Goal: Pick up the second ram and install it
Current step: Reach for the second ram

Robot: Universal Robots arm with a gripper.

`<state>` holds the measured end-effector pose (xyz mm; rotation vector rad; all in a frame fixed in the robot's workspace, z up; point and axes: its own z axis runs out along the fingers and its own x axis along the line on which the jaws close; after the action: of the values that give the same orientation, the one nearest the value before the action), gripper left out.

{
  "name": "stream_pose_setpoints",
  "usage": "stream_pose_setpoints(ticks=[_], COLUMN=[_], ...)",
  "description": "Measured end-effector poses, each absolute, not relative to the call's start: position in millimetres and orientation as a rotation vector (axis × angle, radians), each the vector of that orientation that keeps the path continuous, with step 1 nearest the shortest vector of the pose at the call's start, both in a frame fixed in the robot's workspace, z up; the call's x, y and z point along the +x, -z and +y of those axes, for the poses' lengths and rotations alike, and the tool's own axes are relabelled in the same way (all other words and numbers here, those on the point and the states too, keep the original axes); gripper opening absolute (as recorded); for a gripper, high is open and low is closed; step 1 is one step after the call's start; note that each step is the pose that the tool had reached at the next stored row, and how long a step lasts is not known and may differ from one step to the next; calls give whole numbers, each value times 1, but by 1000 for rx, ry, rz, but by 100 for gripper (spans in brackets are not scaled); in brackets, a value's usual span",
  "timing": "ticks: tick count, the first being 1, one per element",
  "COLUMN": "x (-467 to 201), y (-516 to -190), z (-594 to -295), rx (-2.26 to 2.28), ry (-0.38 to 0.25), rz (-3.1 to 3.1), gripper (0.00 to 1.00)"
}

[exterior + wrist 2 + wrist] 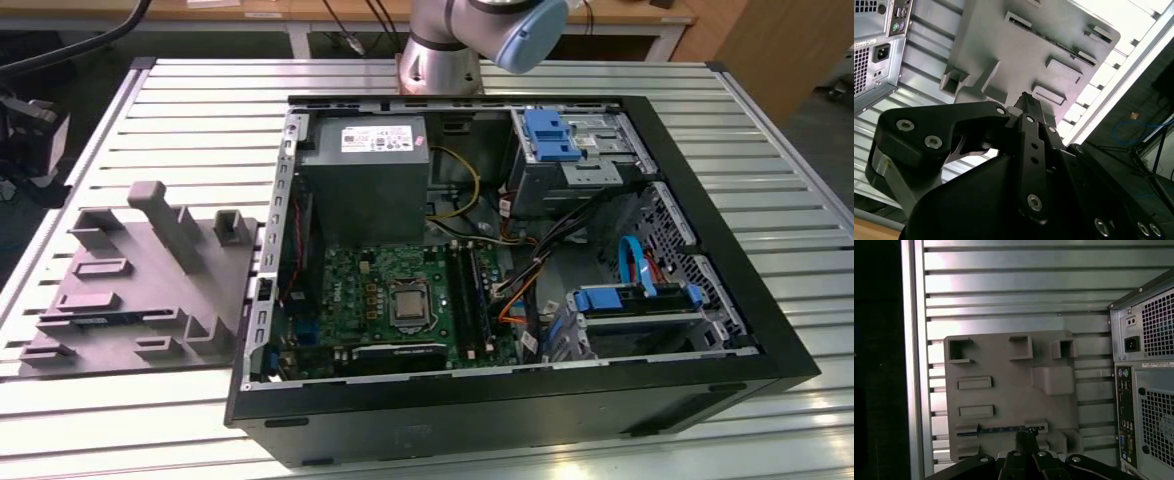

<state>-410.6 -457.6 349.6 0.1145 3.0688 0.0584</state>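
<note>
Grey, silver and black, with spots of green and blue.
The table (160, 110) is ribbed silver, and the tray (134, 280) is plain matt grey. The ram (999, 429) is a dark strip, bluish in the first wrist view. The case (534, 415) is black, the motherboard (380, 290) green and the drive clips (550, 135) bright blue. The gripper (1026, 100) is black with silver screws, and the arm (447, 45) is silver, capped pale blue.

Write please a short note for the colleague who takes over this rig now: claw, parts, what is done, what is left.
Claw: shut, holds nothing, up over the grey holder, apart from it.
Second ram: lies in a slot of the holder, beside the open computer case.
Done: nothing that shows; the ram is not yet picked up.
Left: grasp the ram and seat it in the memory slots on the motherboard.
</note>
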Motion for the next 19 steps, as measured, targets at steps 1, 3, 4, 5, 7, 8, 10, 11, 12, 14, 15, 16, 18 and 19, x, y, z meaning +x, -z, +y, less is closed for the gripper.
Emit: stream_pose_setpoints(ticks=[1,3,4,5,7,8,10,11,12,14,15,16,18,19], x=[-411,-411,-411,-412,-412,-412,-412,-412,-413,-413,-414,-414,-414,-414], y=[-349,-347,-346,-345,-342,-342,-341,-341,-341,-340,-340,-339,-339,-339], z=[-459,-461,-462,-463,-464,-464,-465,-466,-467,-470,-471,-472,-472,-472], rx=[115,115,115,115,115,115,115,114,115,115,115,115,115,115], ry=[-57,-55,-54,-53,-52,-51,-51,-51,-50,-50,-50,-50,-50,-50], rz=[3069,3071,3072,3073,3075,3076,3076,3076,3076,3076,3076,3076,3076,3076], gripper=[10,10,10,10,10,10,10,10,10,10,10,10,10,10])
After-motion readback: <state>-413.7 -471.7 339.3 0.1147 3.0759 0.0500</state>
